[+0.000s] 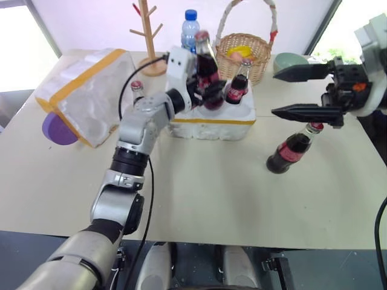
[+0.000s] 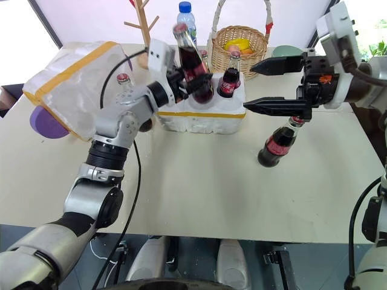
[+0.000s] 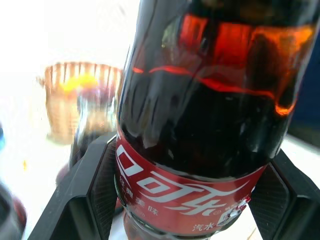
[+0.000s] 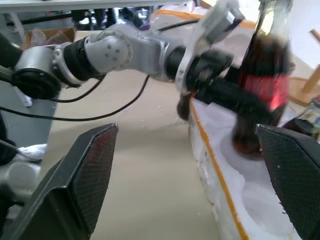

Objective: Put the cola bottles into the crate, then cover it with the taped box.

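Left hand [image 2: 188, 77] grips a cola bottle [image 2: 192, 63] over the crate [image 2: 202, 115]; centre its base above a free hole, lower straight; right hand [image 2: 273, 84] wide beside the bench bottle [image 2: 277, 143].

A cola bottle [image 3: 200, 130] stands close before the camera, its dark liquid showing an amber glow near the upper shoulder and its red label with white lettering wrapped around the lower body. The left gripper [image 3: 192, 200] has its two black jaws pressed against the bottle's sides at label height, one on each flank. Behind it, blurred, sits a woven wicker basket [image 3: 70, 100] with something yellow inside, and another dark bottle [image 3: 90, 135] stands in front of the basket.
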You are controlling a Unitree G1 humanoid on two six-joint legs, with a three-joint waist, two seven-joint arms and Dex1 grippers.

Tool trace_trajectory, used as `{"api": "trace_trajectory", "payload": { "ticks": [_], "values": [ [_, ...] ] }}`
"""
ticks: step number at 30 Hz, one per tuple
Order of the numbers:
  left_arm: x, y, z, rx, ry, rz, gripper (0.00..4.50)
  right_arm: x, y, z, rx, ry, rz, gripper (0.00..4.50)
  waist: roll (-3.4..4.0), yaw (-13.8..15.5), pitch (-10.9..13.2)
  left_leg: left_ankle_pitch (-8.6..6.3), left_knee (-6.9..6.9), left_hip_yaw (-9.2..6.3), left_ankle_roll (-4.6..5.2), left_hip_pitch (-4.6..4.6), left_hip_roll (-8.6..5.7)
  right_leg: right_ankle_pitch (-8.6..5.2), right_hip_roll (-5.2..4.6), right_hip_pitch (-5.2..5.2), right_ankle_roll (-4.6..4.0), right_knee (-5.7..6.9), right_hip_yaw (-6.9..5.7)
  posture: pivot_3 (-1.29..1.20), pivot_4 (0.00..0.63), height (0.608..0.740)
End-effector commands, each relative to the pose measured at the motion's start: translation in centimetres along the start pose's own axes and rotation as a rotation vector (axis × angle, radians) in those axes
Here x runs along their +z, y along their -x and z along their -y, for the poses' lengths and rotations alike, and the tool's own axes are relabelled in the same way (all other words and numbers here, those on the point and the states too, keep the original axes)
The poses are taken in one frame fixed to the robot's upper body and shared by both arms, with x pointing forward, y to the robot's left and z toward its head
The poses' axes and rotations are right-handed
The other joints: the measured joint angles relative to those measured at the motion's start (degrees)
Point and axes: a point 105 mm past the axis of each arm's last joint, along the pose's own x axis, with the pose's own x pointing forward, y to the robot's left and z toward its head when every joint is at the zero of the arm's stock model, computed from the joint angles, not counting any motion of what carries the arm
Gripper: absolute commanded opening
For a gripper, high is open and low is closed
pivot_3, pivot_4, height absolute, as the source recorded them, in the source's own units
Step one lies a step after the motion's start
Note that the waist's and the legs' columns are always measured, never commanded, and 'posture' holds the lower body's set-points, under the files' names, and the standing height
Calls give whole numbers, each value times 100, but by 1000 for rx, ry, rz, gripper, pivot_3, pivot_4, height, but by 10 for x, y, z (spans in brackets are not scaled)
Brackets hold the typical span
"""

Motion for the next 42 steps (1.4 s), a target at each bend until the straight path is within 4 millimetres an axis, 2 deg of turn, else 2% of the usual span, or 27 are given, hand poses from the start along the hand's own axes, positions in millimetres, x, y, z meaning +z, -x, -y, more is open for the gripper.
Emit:
{"api": "trace_trajectory", "payload": {
  "ticks": [1,5,11,14,15,20,24,26,27,30,34,38,42],
  "values": [
    [24,-5,5,-28,-107,30,2832,0,4,12,-88,44,-7,4500,0,0,0,0,1,0,0,-8,0,0,0,-7,0,0,0,0,150,740],
    [9,-12,8,-39,-131,-52,2832,-4,4,13,-95,46,-13,4500,0,10,0,3,17,-3,-3,-72,-1,7,0,-67,9,9,0,0,150,740],
    [-23,-25,9,-34,-131,-157,2832,-9,1,13,-98,53,-22,4500,0,26,0,3,16,-1,-2,-73,-2,8,-1,-68,10,9,0,0,150,740],
    [-40,-31,5,-4,-104,-199,4292,-11,-2,12,-95,50,-25,4500,0,38,0,4,25,-4,-3,-62,-3,8,-1,-49,11,7,-2,0,150,740],
    [-42,-32,4,0,-100,-201,4454,-12,-2,11,-90,51,-32,4500,0,40,-1,4,30,-6,-3,-57,-3,8,-1,-40,11,5,-2,0,150,740],
    [-29,-20,-2,-4,-82,-137,4454,-12,-2,4,-53,49,-41,4500,1,16,-2,4,39,-10,-4,-48,-6,9,-6,-20,12,-2,-2,0,150,740],
    [8,26,2,-89,-39,25,4454,-8,-5,-6,1,43,-22,4500,2,-61,-1,3,29,-9,-4,-49,-1,10,-5,-37,14,9,-2,0,150,740],
    [19,48,4,-107,-16,64,4454,-5,-6,-12,31,43,-8,4500,3,-93,0,6,15,-10,-7,-55,1,10,-4,-53,13,16,-2,0,150,740],
    [24,73,-2,-106,-17,82,4454,1,-8,-20,71,41,13,4500,3,-99,0,7,13,-12,-9,-59,3,10,-1,-60,12,20,-3,0,150,740],
    [32,133,-14,-67,-58,78,4454,12,-12,-39,170,32,58,4500,5,-181,1,8,12,-8,-10,-55,6,10,0,-62,12,21,6,0,150,740],
    [27,188,-34,59,-61,15,4454,11,-20,-47,204,19,68,4500,6,-124,0,8,16,-8,-10,-50,8,11,1,-54,7,19,2,0,150,740],
    [13,213,-51,187,-79,-53,4454,4,-28,-48,201,8,70,4500,2,-25,-2,7,33,-10,-12,-49,4,1,-7,-30,-17,-2,0,0,150,740],
    [-1,215,-70,287,-104,-78,4454,3,-32,-45,184,-8,92,4500,1,31,-2,7,35,-8,-13,-52,0,1,-14,-31,-19,-1,-1,0,150,740]
  ]
}}
